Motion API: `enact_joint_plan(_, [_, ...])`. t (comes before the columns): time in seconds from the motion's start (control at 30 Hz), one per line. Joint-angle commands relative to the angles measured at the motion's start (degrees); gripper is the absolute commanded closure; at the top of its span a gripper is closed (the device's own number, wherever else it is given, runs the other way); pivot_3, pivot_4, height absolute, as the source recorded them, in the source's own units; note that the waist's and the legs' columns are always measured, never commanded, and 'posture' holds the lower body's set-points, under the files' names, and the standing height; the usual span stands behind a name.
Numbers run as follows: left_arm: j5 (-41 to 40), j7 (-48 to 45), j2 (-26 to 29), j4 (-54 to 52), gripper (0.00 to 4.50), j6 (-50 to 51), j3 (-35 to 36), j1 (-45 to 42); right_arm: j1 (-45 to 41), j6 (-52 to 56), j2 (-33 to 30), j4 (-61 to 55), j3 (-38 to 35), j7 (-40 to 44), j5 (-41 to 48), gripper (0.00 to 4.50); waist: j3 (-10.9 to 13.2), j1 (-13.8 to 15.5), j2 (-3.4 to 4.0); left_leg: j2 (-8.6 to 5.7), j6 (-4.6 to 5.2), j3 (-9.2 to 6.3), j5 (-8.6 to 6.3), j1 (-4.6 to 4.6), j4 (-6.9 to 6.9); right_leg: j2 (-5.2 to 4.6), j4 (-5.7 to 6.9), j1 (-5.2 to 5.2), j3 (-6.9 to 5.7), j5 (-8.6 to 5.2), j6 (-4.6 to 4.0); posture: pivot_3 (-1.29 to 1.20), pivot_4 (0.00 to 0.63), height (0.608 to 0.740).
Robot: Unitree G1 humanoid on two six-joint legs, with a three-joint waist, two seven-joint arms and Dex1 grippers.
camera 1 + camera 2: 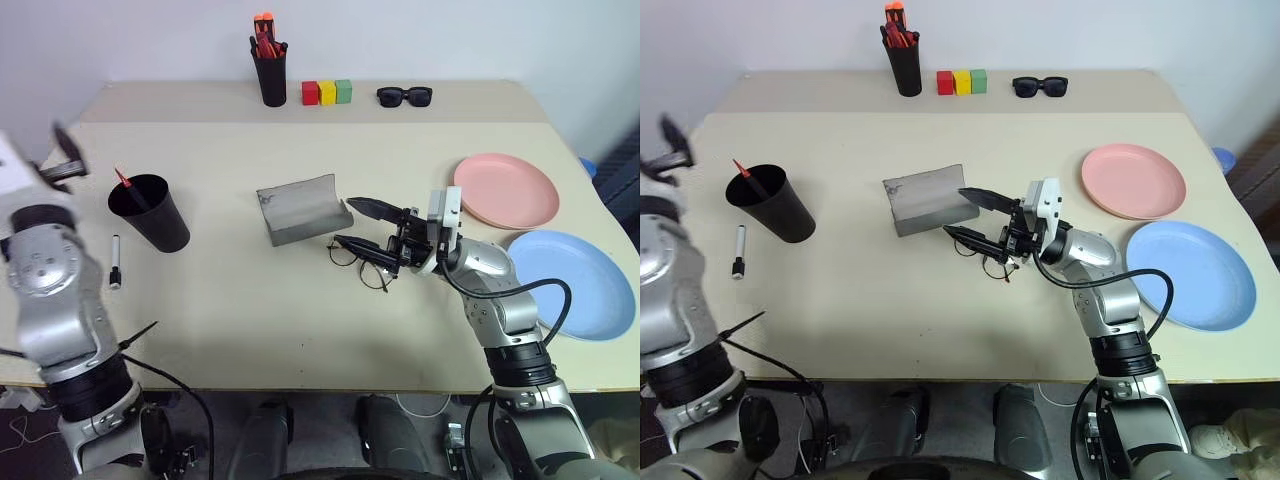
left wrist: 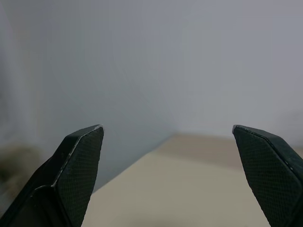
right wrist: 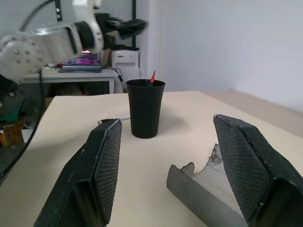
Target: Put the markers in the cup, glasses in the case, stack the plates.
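The right gripper [image 1: 358, 225] hangs over the table [image 1: 300, 330] with jaws apart and empty. The wire-rimmed glasses [image 1: 360, 264] lie just under its fingertips, the open grey case [image 1: 301, 208] just beyond. Behind its wrist sit the pink plate [image 1: 506, 190] and blue plate [image 1: 572, 283], side by side, unstacked. The left gripper [image 2: 170, 175] is raised off the table's left edge, spread wide, empty. Near it stands the cup [image 1: 149, 212] with the red-tipped marker [image 1: 128, 187] inside; the white marker [image 1: 115, 262] lies beside it. Bare tabletop lies nearer the robot. No writing is readable.

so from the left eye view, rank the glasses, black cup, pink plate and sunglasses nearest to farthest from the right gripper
1. glasses, just under the right gripper
2. pink plate, on its right
3. sunglasses, at the far edge, close to the cup's rank
4. black cup, across the table at left
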Motion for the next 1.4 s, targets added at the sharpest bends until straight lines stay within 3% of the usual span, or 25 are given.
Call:
enact_joint_plan(0.03, [-1.3,2.6,-1.6,-4.8,0.04,8.5,5.0,2.0,0.2,-1.0,0.4,-0.7,0.0,0.6,0.0,1.36,0.0,0.1,-0.02,0.00,0.00,0.00,0.00,0.00,0.02,0.00,0.01,0.01,0.00,0.00,0.00,0.00,0.150,0.740])
enact_joint_plan(0.27, [-9.1,-2.8,-0.9,-2.6,0.04,25.2,10.3,3.4,2.1,-1.7,-1.9,0.1,2.4,4.4,-2.2,1.36,0.0,0.2,-0.08,0.00,-0.04,-0.05,0.02,0.02,0.09,0.02,0.00,0.09,-0.02,0.00,0.00,0.00,0.150,0.740])
enact_joint_plan(0.53, [-9.4,-6.4,2.9,4.3,0.04,32.4,5.2,2.9,4.1,-9.5,-4.3,2.3,3.7,12.3,-4.9,1.36,0.0,0.0,-0.09,0.00,-0.06,-0.05,0.03,0.04,0.03,0.04,0.00,0.06,-0.01,0.00,0.00,0.00,0.150,0.740])
enact_joint_plan(0.7, [-8.6,-5.3,2.2,8.2,0.04,33.8,3.8,1.0,3.6,-11.0,-4.0,3.1,5.1,16.2,-4.7,1.36,0.0,0.0,-0.10,0.01,-0.07,-0.06,0.04,0.04,0.04,0.04,0.00,0.07,-0.02,0.00,0.00,0.00,0.150,0.740])
enact_joint_plan(1.07, [-6.6,-3.7,2.4,17.7,0.04,32.2,1.5,-3.5,-1.4,-9.7,-1.9,5.8,5.4,15.7,-4.4,1.36,0.0,0.1,-0.10,0.00,-0.23,-0.09,0.12,0.04,-0.03,0.04,0.00,0.05,-0.02,0.00,0.00,0.00,0.150,0.740])
enact_joint_plan(1.4, [-6.0,-3.8,4.8,25.6,0.04,30.3,1.4,-5.6,0.0,-7.9,-1.8,3.6,4.8,14.7,-3.1,1.36,0.0,0.0,-0.10,0.00,-0.27,-0.09,0.15,0.03,-0.04,0.03,0.01,0.03,-0.02,0.00,0.00,0.00,0.150,0.740])
